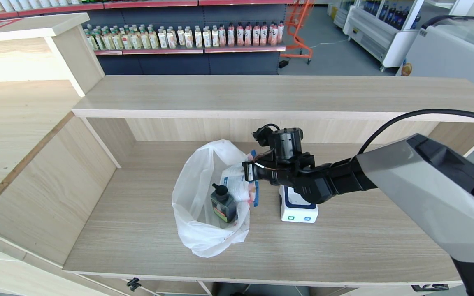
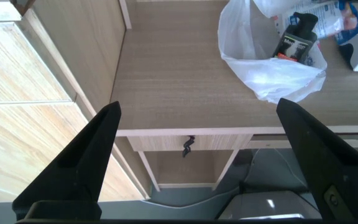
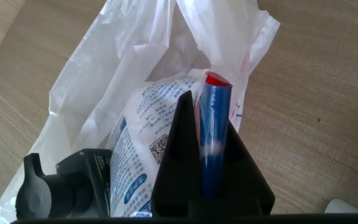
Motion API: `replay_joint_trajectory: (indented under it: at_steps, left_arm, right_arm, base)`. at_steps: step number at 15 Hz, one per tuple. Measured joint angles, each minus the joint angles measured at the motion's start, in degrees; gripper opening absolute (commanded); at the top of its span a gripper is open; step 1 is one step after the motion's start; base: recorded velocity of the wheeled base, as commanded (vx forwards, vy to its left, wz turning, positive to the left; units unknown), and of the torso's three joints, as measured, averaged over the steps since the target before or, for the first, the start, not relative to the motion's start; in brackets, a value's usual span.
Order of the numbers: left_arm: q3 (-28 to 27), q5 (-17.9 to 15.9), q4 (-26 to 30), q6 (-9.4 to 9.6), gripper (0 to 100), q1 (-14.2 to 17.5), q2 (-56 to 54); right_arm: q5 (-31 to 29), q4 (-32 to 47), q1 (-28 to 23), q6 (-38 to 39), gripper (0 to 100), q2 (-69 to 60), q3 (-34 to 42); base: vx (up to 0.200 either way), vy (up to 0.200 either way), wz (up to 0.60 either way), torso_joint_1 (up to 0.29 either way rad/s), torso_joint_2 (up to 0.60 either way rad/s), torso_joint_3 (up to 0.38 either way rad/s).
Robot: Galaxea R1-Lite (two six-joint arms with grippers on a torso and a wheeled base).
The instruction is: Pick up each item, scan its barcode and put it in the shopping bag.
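Right gripper (image 3: 209, 127) is clamped on the blue-and-white pouch (image 3: 138, 124) by its sealed edge. Looks light and floppy, should just slump into the shopping bag (image 3: 104, 50).

- On pale wooden counter (image 1: 344, 246): white plastic shopping bag (image 1: 198, 230), just left of white box-shaped scanner (image 1: 298, 213)
- In the bag, at front: dark squat bottle with black cap (image 1: 223, 204)
- Behind bottle, at bag's right rim: white-and-blue printed packet (image 1: 233, 181), clamped in right gripper (image 3: 207, 124)

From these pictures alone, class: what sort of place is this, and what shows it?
Likely a shop checkout: shelves of bottled drinks behind a pale wooden counter, a white box-shaped scanner, a white plastic shopping bag.
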Motion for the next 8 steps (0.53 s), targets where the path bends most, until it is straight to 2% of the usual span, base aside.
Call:
replay_joint_trajectory:
  at_steps: [5,8]
  left_arm:
    - [0.0,0.0,0.0,-0.02,100,0.0,0.0]
    - [0.0,0.0,0.0,0.0,100,0.0,0.0]
  right_arm:
    - [1.8,-0.2,0.0,0.3,100,-0.2,-1.0]
    - [4.0,-0.1,0.0,3.8,100,-2.0,-2.4]
  base:
    - [0.0,0.0,0.0,0.0,0.0,0.0]
    - [0.0,0.0,0.0,0.0,0.0,0.0]
